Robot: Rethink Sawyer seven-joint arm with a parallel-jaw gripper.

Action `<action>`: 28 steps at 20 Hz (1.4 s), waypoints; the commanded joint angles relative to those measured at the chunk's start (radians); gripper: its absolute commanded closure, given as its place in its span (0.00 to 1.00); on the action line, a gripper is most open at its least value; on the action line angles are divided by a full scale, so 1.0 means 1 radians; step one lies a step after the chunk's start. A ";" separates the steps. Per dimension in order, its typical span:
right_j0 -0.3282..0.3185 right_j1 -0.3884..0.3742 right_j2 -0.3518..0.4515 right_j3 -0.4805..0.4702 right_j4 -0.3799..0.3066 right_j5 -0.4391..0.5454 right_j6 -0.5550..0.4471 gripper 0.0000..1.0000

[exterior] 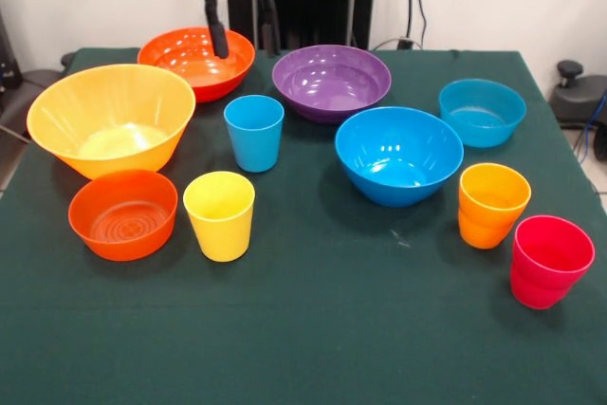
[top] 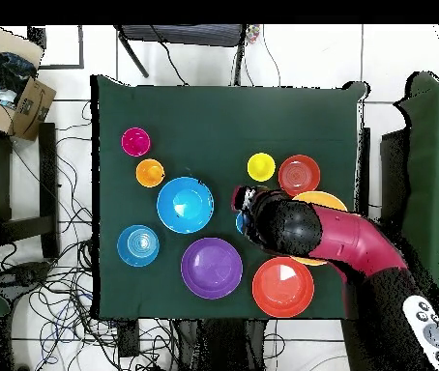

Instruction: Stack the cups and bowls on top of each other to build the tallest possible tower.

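Note:
All cups and bowls stand apart on the green table. My gripper [exterior: 244,37] hangs open and empty high above the table, its fingers [exterior: 218,33] over the gap between the yellow cup and the blue cup [exterior: 254,132]. The big yellow-orange bowl [exterior: 109,120], small orange bowl [exterior: 123,213] and yellow cup [exterior: 219,215] are on the left. The big blue bowl [exterior: 398,154], small teal-blue bowl [exterior: 482,111], orange cup [exterior: 492,204] and pinkish red cup [exterior: 550,260] are on the right. In the overhead view my gripper [top: 246,201] and arm hide most of the blue cup [top: 240,224].
The green cloth [exterior: 313,329] covers the whole table. In the overhead view the arm [top: 349,246] crosses the big yellow-orange bowl [top: 328,200]. Cables and a cardboard box [top: 25,106] lie on the floor beside the table.

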 commanded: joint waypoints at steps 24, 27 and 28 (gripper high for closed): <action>0.245 0.062 -0.011 -0.022 -0.126 0.069 0.098 0.00; 0.249 0.051 -0.023 0.001 -0.128 0.040 0.104 0.00; 0.246 0.049 -0.021 0.002 -0.124 0.042 0.099 0.00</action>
